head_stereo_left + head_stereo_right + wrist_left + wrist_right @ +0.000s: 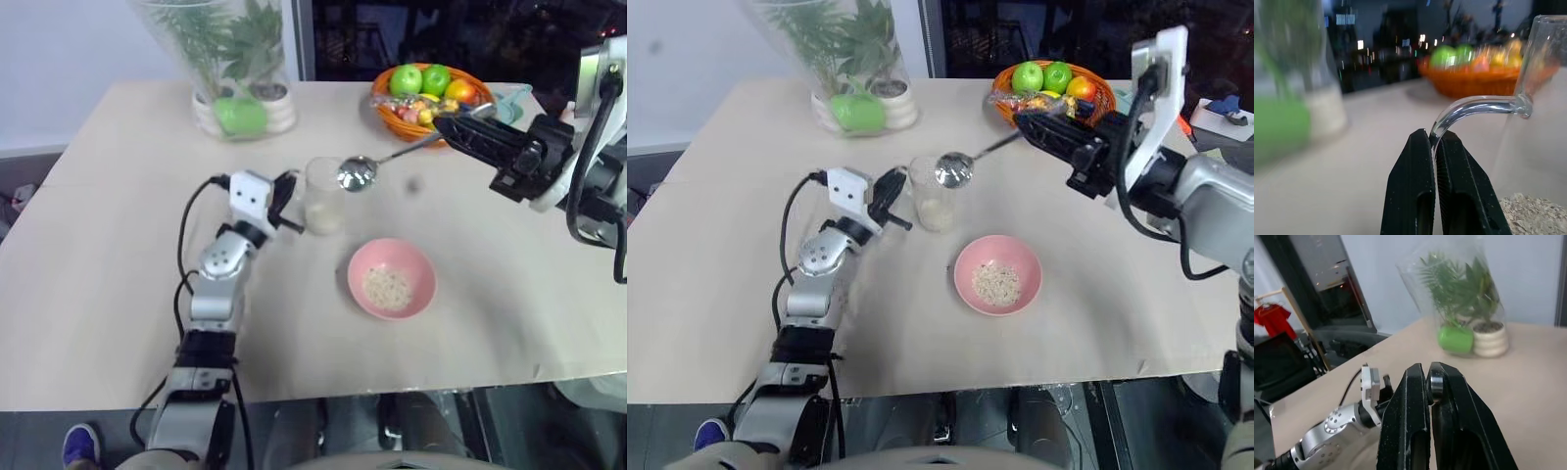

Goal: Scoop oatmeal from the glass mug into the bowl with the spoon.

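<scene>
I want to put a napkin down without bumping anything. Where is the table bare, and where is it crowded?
Bare: the wide stretch of table on the robot's left, and the front right part beyond the bowl. Crowded: the middle, where the glass mug, spoon and bowl cluster, and the far edge by the plant vase and fruit basket.
</scene>
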Available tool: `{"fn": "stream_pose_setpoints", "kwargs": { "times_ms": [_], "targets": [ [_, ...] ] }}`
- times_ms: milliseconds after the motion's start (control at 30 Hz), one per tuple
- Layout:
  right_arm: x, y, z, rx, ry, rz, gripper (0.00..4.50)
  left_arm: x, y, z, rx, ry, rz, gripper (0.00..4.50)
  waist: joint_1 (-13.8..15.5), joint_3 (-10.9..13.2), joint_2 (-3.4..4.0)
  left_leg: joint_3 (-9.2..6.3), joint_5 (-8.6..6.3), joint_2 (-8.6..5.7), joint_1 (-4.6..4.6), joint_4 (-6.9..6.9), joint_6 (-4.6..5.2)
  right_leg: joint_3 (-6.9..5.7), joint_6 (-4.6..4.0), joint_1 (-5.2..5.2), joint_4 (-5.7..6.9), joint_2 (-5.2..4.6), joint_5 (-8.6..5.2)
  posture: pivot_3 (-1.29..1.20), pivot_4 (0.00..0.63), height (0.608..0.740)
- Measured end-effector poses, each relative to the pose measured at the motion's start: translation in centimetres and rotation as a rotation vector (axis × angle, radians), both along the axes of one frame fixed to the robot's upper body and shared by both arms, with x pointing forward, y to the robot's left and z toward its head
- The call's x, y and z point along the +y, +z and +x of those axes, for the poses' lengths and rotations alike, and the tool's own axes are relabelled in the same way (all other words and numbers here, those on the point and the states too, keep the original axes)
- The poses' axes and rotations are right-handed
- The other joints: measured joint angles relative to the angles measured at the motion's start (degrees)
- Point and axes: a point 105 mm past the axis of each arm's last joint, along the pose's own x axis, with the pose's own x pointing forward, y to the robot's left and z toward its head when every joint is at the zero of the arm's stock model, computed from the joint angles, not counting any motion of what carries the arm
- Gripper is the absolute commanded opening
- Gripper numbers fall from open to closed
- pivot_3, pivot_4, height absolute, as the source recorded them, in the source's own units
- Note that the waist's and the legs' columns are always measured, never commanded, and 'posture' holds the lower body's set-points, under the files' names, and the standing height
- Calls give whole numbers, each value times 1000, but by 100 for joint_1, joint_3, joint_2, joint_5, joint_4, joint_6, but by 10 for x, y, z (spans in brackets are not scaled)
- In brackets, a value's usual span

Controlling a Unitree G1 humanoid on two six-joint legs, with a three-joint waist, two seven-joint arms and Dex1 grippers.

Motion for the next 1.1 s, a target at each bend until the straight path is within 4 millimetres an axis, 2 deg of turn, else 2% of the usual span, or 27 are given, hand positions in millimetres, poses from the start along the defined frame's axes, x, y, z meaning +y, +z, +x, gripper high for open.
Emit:
{"fn": "stream_pose_setpoints", "kwargs": {
  "times_ms": [100,300,400,533,700,800,900,1100],
  "targets": [
    [5,-2,9,-18,-31,-53,0,-9,9,-4,-67,-35,47,44,3,0,0,2,6,0,-5,0,-11,-1,0,0,-9,-1,0,0,150,740],
    [15,-21,25,-49,-87,-211,0,-23,16,-11,-142,-98,102,44,1,1,1,4,6,0,-13,0,-10,-3,1,-3,-19,-4,0,0,150,740],
    [26,-39,31,-129,-108,-394,0,-31,17,-11,-157,-122,137,44,0,1,2,4,5,-1,-15,0,-10,-4,2,-7,-18,-3,0,0,150,740],
    [40,-66,40,-141,-95,-496,0,-39,16,-8,-165,-150,164,44,-7,1,2,7,6,-4,-17,0,-10,-4,2,-9,-17,-3,0,0,150,740],
    [43,-75,46,-95,-84,-468,0,-38,10,-2,-145,-142,179,44,-4,1,2,6,7,-6,-30,2,-12,-10,3,-19,-16,-2,1,0,150,740],
    [39,-68,48,11,-67,-344,0,-39,16,0,-171,-146,182,44,4,1,3,4,7,-5,-77,23,-13,-37,9,-41,-16,-3,6,0,150,740],
    [33,-60,49,90,-66,-237,0,-37,13,2,-159,-141,184,44,4,1,3,6,8,-12,-85,23,-14,-38,14,-46,-18,-3,10,0,150,740],
    [23,-54,49,165,-108,-155,0,-37,6,9,-123,-151,190,44,-1,1,4,6,8,-15,-86,23,-14,-38,15,-48,-16,-3,10,0,150,740]
  ]
}}
